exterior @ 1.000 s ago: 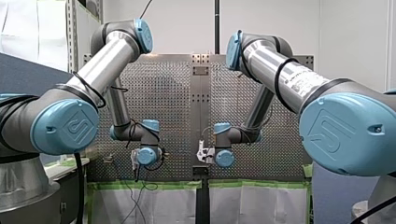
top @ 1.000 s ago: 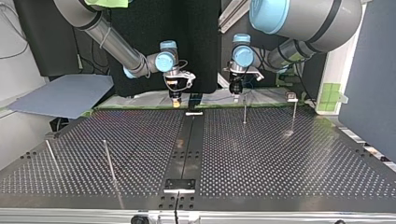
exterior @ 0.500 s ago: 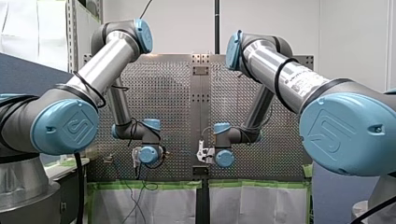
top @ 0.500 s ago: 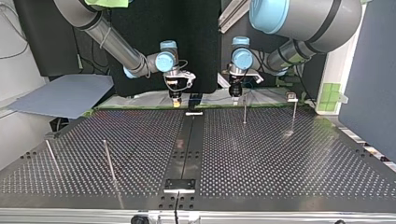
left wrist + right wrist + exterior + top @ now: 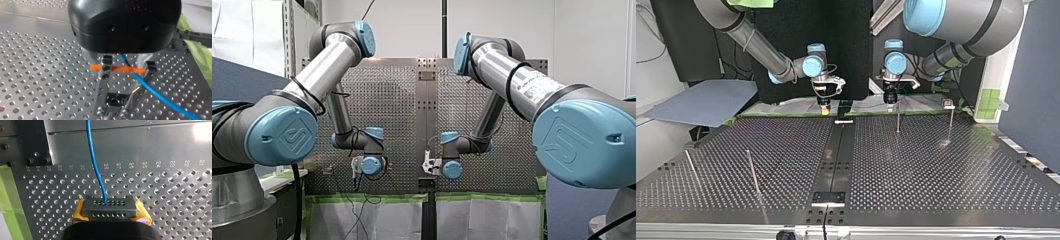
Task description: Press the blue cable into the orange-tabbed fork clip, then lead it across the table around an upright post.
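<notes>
Dark block on the blue cable's end, pinched in my right gripper [image 5: 106, 205], yellow pads [image 5: 78, 213], cable running past my left gripper [image 5: 113, 106], grip unclear

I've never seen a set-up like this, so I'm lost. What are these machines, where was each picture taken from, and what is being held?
These are two robot arms, my left arm and my right arm, each ending in a two-fingered gripper. One picture looks from behind them over a perforated metal table; another faces them from across it, showing thin upright posts. The other two come from cameras on the wrists. The right gripper holds a dark block on the end of a blue cable between yellow pads. Under the left gripper, that cable passes a metal clip with an orange tab.
</notes>
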Motion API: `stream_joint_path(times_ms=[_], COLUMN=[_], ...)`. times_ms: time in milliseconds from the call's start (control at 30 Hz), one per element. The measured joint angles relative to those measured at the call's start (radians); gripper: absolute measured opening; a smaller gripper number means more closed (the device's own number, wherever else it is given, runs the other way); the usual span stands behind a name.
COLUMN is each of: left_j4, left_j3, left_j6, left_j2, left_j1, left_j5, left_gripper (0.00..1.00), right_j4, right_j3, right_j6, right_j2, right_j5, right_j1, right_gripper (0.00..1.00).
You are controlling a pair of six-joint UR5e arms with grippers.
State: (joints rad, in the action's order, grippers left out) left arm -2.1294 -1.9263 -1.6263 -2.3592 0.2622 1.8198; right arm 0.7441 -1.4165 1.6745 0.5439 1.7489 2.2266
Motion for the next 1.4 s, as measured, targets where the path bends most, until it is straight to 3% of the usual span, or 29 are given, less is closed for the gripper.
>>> stream_joint_path(times_ms=[33,100,133,167,200,933,1167,1400], left_j4=[0.005,0.014,0.018,0.021,0.023,0.027,-0.018,-0.049], left_j3=[0.000,0.000,0.000,0.000,0.000,0.003,0.053,0.091], left_j6=[0.006,0.018,0.026,0.030,0.034,0.037,0.041,0.005], left_j2=[0.000,0.000,0.000,0.000,0.000,0.002,0.004,0.031], left_j1=[0.001,0.003,0.004,0.004,0.005,0.018,0.047,0.081], left_j5=[-0.001,-0.003,-0.003,-0.003,-0.003,-0.008,-0.012,-0.012], left_gripper=[0.38,0.17,0.17,0.04,0.00,0.00,0.00,0.00], right_j4=[0.000,0.000,0.000,0.000,0.000,-0.007,-0.036,-0.056], right_j3=[0.000,0.000,0.000,0.000,0.000,0.014,0.034,0.047], right_j6=[0.000,0.001,0.001,0.001,0.001,-0.003,-0.007,-0.005], right_j2=[0.000,0.000,0.000,0.000,0.000,0.001,0.006,0.051], right_j5=[0.000,0.000,0.000,0.000,0.000,0.005,0.013,0.011], right_j1=[0.000,0.000,0.000,-0.001,-0.001,-0.002,-0.004,-0.009], right_gripper=[0.00,0.00,0.00,0.00,0.00,0.00,0.00,0.00])
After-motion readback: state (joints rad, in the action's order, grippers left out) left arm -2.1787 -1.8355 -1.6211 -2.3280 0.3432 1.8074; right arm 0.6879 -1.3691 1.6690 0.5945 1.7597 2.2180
